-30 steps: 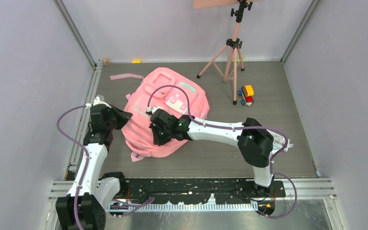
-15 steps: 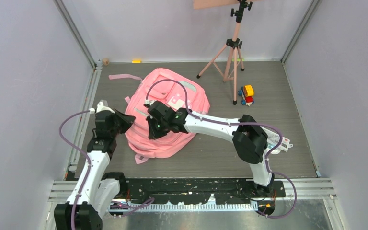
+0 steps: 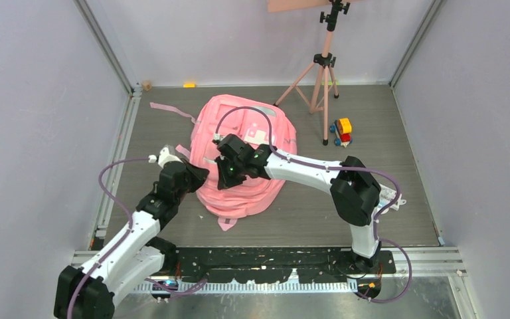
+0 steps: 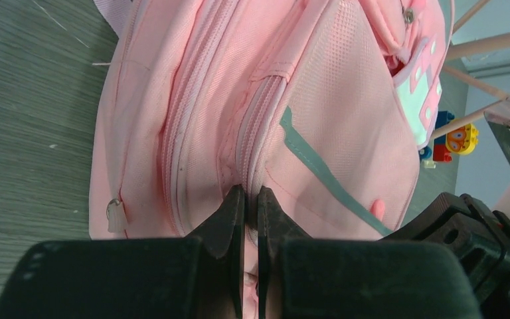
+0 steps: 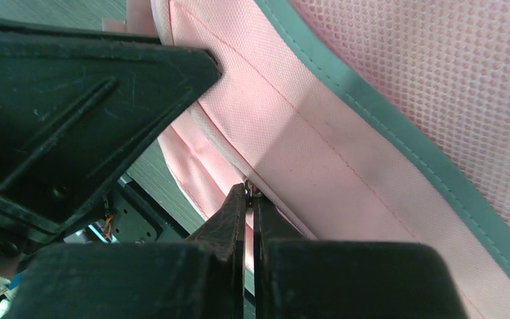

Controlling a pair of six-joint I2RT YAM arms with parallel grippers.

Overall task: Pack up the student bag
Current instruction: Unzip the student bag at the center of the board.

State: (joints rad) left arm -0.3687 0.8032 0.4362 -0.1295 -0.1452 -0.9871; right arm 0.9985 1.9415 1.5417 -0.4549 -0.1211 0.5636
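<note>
The student bag [image 3: 239,123] is a large pink backpack lying flat on the grey floor mid-table. My left gripper [image 3: 197,175] is at its left edge, shut on a fold of pink fabric beside a zip seam [image 4: 251,193]. My right gripper [image 3: 225,175] lies over the bag's near half, shut on a small metal zip pull [image 5: 249,189] at the edge of a pink panel with grey-green trim [image 5: 398,113]. The two grippers are close together. The bag fills most of the left wrist view [image 4: 332,100].
A pink tripod [image 3: 322,73] stands at the back right. A small coloured toy [image 3: 342,131] sits near its foot and also shows in the left wrist view [image 4: 458,139]. A loose pink strap [image 3: 171,109] trails to the back left. A white item [image 3: 393,197] lies by the right arm.
The bag has shifted to the right and turned. My left arm has swung right and nearer with the bag's edge; my right gripper has moved slightly right with it.
</note>
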